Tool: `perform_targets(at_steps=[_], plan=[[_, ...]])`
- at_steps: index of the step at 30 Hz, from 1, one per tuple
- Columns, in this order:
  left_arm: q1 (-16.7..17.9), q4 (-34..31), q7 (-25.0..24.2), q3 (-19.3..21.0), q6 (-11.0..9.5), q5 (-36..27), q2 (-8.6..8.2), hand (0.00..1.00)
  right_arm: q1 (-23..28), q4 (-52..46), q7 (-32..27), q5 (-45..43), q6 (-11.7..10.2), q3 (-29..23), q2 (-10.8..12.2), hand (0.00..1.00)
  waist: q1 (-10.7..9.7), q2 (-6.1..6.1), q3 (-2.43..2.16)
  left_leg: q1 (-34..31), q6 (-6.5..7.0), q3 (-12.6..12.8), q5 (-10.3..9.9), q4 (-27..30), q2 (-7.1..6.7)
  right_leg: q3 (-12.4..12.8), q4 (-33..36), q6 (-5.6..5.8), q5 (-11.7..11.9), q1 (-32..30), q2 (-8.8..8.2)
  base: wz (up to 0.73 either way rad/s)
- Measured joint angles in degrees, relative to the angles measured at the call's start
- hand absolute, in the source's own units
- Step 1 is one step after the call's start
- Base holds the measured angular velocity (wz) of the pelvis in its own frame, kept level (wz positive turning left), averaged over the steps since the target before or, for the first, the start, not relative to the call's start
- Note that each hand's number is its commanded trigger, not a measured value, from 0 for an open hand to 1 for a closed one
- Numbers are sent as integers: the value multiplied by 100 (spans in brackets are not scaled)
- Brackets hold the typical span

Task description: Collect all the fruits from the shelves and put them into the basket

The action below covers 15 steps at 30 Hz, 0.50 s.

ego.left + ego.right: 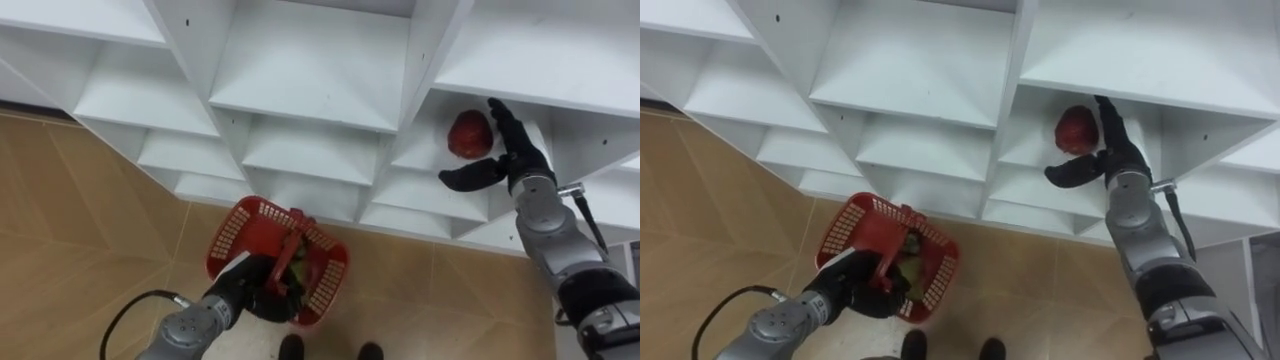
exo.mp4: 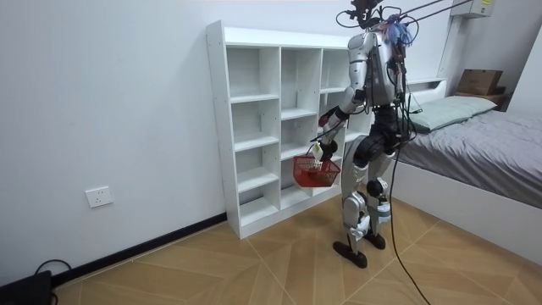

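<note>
The robot is standing close in front of the white closet (image 1: 312, 88), and its right hand (image 1: 521, 157) is reaching into a compartment on its right side, where a red fruit (image 1: 469, 134) is sitting on the shelf. The fruit is lying just to the left of that hand, in the wide gap between the straight fingers (image 1: 504, 118) at its right side and the thumb spread out below it. Whether the fingers are touching it cannot be told. The hand is spread wide and holding nothing, and it is by far the nearer one. The fruit is looking round and deep red, with no long axis to align to, so closing around it from the right seems enough.

The left hand (image 1: 252, 286) is gripping the handle of a red basket (image 1: 228, 228), which is hanging low before the closet with something greenish inside.
</note>
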Motion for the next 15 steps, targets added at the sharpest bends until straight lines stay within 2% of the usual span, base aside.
perform_targets(at_steps=[15], plan=[[6, 0, -7, -4, -1, -48, 33, 100, -45, 54, 53, 11, 5, -4, -21, 0, 39, 2, -2, -13, 3, 8, 2, 39, 0, 9, 3, -1, 0, 2, -3, 0]])
